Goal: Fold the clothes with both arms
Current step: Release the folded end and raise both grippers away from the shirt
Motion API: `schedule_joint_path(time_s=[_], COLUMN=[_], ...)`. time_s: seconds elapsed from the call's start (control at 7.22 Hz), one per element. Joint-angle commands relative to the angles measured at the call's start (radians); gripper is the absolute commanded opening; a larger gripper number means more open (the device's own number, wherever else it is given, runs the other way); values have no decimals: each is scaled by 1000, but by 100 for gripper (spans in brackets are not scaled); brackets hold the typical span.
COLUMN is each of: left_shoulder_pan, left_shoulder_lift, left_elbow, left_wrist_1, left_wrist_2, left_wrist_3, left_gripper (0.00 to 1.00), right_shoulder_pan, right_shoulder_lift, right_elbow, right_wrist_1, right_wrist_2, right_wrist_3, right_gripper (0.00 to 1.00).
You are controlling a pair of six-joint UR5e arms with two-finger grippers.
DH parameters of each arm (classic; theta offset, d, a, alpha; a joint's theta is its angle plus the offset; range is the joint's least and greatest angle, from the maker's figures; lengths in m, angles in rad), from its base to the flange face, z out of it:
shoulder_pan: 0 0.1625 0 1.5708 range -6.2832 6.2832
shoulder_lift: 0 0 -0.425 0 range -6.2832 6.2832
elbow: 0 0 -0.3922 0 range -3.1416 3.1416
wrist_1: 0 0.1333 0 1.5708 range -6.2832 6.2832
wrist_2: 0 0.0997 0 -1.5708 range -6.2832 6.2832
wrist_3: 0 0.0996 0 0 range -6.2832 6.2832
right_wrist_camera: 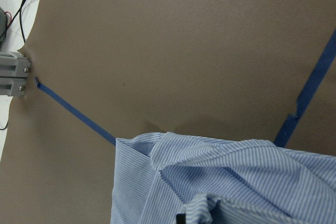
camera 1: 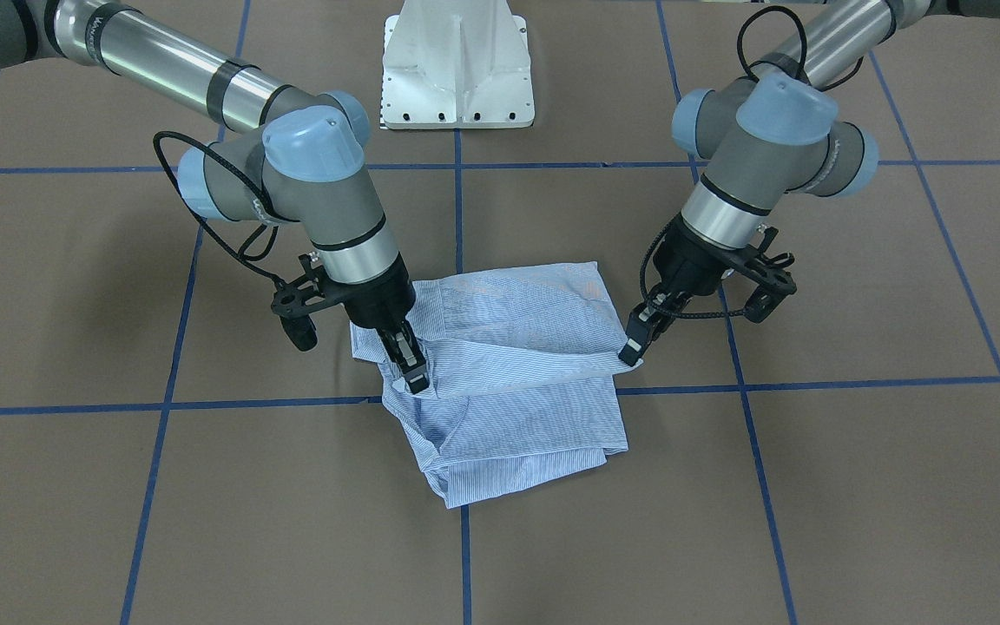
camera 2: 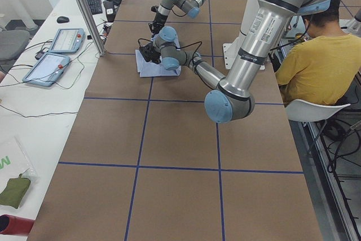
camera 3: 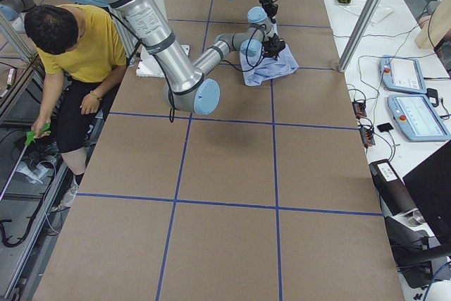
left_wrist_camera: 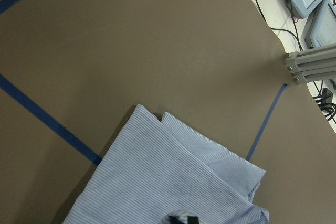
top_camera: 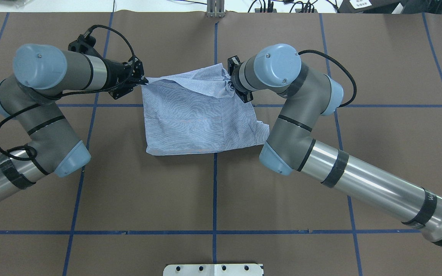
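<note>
**Both Claws Closed on the Part-Folded Shirt at Mid-Tabletop**

**Position of the work item.** The shirt (camera 1: 509, 382) lies as a layered, partly folded bundle at the centre of the front-facing frame. It rests on the brown tabletop (camera 1: 856, 503), across the crossing of the blue tape lines (camera 1: 248, 404).

**Claw state.** The left claw (camera 1: 633, 349), right of centre in that frame, is closed on a corner of the upper layer, and the cloth there is pulled to a point. The right claw (camera 1: 411, 369), left of centre, is closed on bunched fabric at the opposite side of the shirt. The cloth puckers around its fingertips.

**Obstructions.** In the overhead frame, the wrist joint of the right arm (top_camera: 282, 73) covers most of its claw. Its elbow overlaps the lower right corner of the shirt. The left arm (top_camera: 52, 73) sits beside the shirt, and only its claw tip meets the cloth, at the upper left corner.

**Surroundings.** The white pedestal base (camera 1: 457, 69) stands at the top centre of the front-facing frame, apart from the shirt. In the left side frame, a person (camera 2: 318, 60) in a yellow top sits at the right edge. Two teach pendants (camera 2: 56, 55) lie on a white side surface at the left, near an aluminium post (camera 2: 84, 15).
</note>
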Motion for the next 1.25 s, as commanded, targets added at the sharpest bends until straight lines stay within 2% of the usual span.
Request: schedule_joint_path(time_s=[0.0,0.14,0.28,0.42,0.55,0.69,0.83,1.11], left_shoulder_pan=[-2,-14,-15,-16,-16,-22,-39,-62], left_shoulder_lift=[-57,-76,-97,-116,-116,-116,-114,-110], left_elbow=[141,229,303,333,335,335,333,327], left_wrist_1=[-73,-143,-196,-199,-199,-202,-202,-202], left_wrist_2=[5,7,49,57,57,59,57,53], left_wrist_3=[1,2,2,2,2,4,75,98], left_gripper=[0,0,0,21,29,32,33,34], right_shoulder_pan=[10,34,52,54,59,100,161,191], right_shoulder_lift=[70,103,123,168,195,225,238,233], right_elbow=[-132,-215,-291,-361,-376,-389,-406,-435], right_wrist_1=[18,77,135,142,142,141,141,141], right_wrist_2=[5,32,46,48,48,74,154,184], right_wrist_3=[-34,-38,-39,-39,-39,-38,-41,-128], right_gripper=[0,0,23,77,100,100,100,100])
